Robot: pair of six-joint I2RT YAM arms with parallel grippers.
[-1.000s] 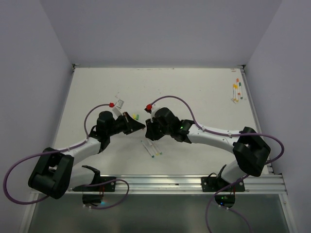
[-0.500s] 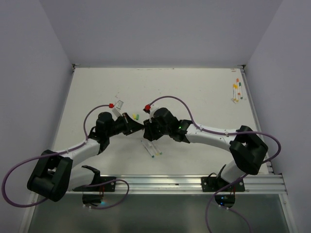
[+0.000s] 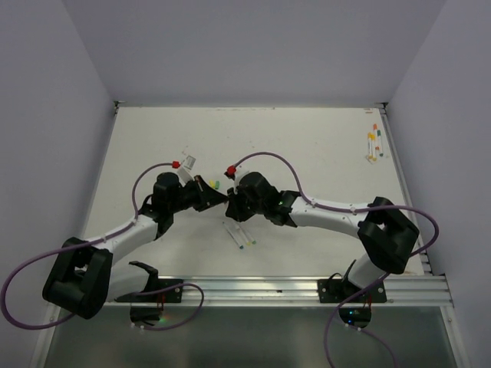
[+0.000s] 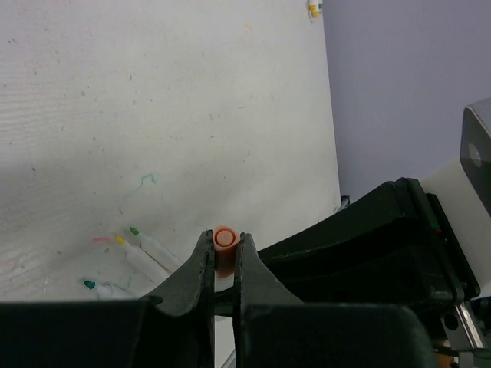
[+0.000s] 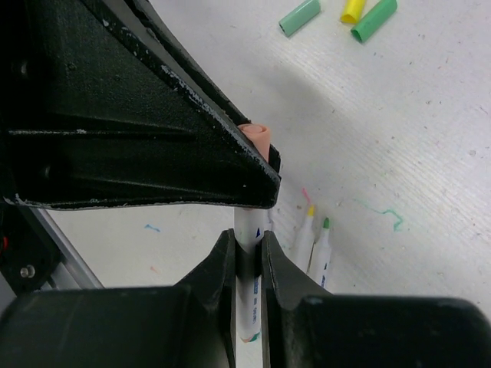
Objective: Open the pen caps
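Where the two arms meet over the middle of the desk [image 3: 307,146], the top view shows your left fingers [image 3: 213,201] and right fingers [image 3: 234,205] tip to tip. The pen between them is too small to make out from up there. Just past them toward the far edge lie loose caps [image 3: 213,184], yellow and green. Just on the near-edge side lie uncapped pens [image 3: 239,234]. A small group of capped pens [image 3: 373,144] sits along the right edge, near the far right corner.

In the left wrist view, your left fingers [image 4: 198,268] are closed on the orange cap [image 4: 224,238], whose round end pokes out between the tips. The right arm's black housing fills the lower right. On the desk beyond, the uncapped pens [image 4: 134,245] show one yellow tip and two green tips.

In the right wrist view, your right fingers [image 5: 222,264] are clamped on the white barrel [image 5: 247,228]. Above it the orange cap [image 5: 258,139] peeks out past the black bulk of the left fingers [image 5: 138,130]. That bulk hides the join, so you cannot tell whether the cap is seated on the barrel or off it. Two uncapped pens [image 5: 316,245], one yellow-tipped and one green-tipped, lie just beside the held barrel. Three loose caps [image 5: 299,17], two green and one yellow, lie at the top of the view.
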